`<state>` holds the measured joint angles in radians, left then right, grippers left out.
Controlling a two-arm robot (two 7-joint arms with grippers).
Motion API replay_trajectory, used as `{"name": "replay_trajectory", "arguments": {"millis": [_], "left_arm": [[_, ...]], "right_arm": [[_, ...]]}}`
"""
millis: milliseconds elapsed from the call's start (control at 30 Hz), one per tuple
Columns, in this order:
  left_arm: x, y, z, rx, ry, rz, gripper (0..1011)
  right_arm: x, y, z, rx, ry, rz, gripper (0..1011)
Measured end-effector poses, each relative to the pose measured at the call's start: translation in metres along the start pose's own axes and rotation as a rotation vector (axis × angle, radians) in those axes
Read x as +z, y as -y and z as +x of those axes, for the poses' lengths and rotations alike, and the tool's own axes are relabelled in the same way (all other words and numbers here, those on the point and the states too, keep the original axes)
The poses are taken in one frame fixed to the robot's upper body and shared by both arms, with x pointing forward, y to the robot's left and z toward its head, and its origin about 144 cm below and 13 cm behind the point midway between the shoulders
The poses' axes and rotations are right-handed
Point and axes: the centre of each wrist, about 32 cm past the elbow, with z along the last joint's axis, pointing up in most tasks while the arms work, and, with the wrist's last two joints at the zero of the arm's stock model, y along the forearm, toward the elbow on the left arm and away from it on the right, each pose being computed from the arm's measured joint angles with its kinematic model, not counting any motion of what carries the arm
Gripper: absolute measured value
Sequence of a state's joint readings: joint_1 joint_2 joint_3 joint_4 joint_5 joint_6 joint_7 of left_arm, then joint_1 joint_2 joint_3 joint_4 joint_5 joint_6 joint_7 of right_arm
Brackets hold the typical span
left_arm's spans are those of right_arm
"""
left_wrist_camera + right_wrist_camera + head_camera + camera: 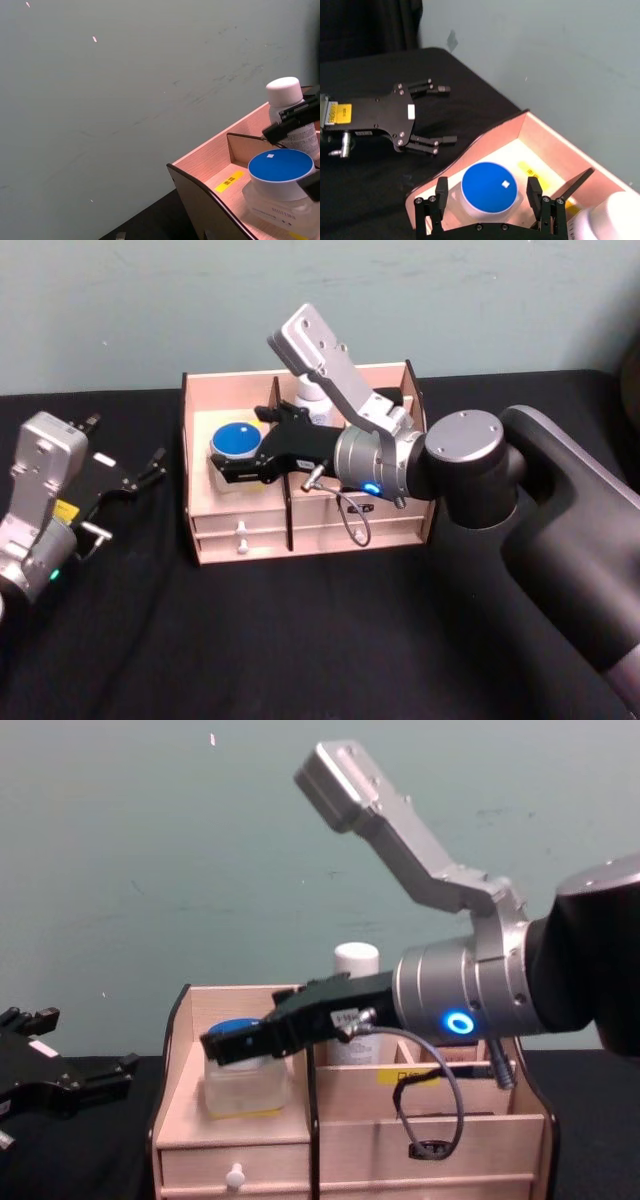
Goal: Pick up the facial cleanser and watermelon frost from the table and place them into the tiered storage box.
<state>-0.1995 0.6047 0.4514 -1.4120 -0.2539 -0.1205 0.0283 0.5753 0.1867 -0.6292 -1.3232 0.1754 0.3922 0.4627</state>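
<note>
The tiered storage box (330, 535) stands on the black table. In its left upper compartment sits a clear jar with a round blue lid (237, 437) (280, 167) (487, 185) (240, 1085). A white bottle with a white cap (312, 400) (287, 100) (355, 965) stands upright in the compartment to the right of it. I cannot read which is the facial cleanser and which the watermelon frost. My right gripper (240, 443) (487, 192) (235, 1042) is open, a finger on either side of the blue lid with gaps to it. My left gripper (125, 443) (440, 115) (90, 1042) is open and holds nothing, left of the box.
Yellow labels (229, 181) mark the box's shelves, and a small white-knobbed drawer (240, 537) is at its front. A pale green wall (320, 300) rises close behind the box. Bare black tabletop (250, 640) lies in front of it.
</note>
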Motion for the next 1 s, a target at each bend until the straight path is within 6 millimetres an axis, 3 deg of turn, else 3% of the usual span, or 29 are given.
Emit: {"name": "replay_trajectory", "arguments": {"millis": [300,500,667,1000], "left_arm": [[0.0,0.0,0.0,0.0,0.0,0.0,1010],[0.0,0.0,0.0,0.0,0.0,0.0,1010],[0.0,0.0,0.0,0.0,0.0,0.0,1009],[0.0,0.0,0.0,0.0,0.0,0.0,1009]], "right_arm": [[0.005,0.024,-0.01,-0.074,0.09,0.121,1002],[0.006,0.051,-0.013,-0.171,0.136,0.202,1002],[-0.003,0.08,-0.01,-0.304,0.133,0.24,1002],[-0.023,0.11,0.002,-0.483,0.107,0.223,1002]]}}
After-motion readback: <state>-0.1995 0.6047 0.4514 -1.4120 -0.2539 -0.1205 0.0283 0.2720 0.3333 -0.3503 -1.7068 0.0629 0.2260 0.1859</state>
